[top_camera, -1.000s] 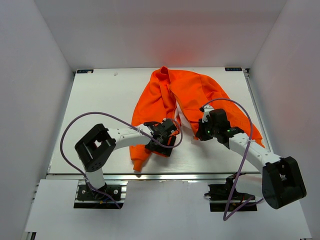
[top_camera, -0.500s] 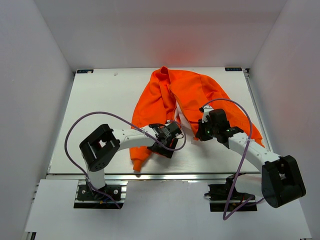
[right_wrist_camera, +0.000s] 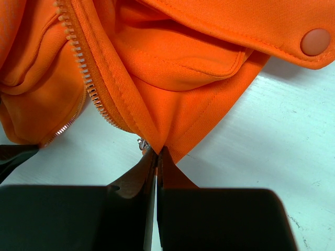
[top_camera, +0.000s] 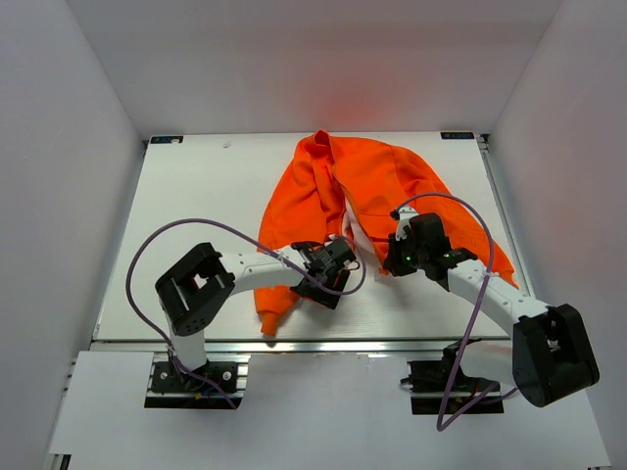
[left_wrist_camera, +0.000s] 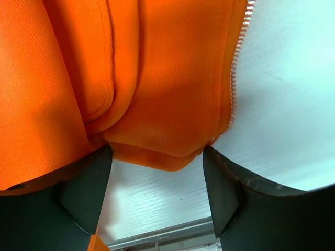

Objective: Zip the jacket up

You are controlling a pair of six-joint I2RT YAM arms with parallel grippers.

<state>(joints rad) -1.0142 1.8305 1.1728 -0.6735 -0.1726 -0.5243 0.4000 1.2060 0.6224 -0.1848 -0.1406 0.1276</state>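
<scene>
The orange jacket lies open on the white table, collar at the far side. My left gripper is open; its fingers straddle the bottom hem corner of the left front panel, whose pale zipper teeth run along the edge. My right gripper is shut on the bottom hem corner of the right front panel, right beside the metal zipper end and its teeth. A flap pocket with an orange snap lies above.
The white table has a metal front rail close to the left gripper, seen also in the left wrist view. White walls enclose the table. Purple cables loop over both arms.
My left gripper has slid slightly toward the front and right along the left panel's hem. The right gripper has stayed shut on the right panel's corner.
</scene>
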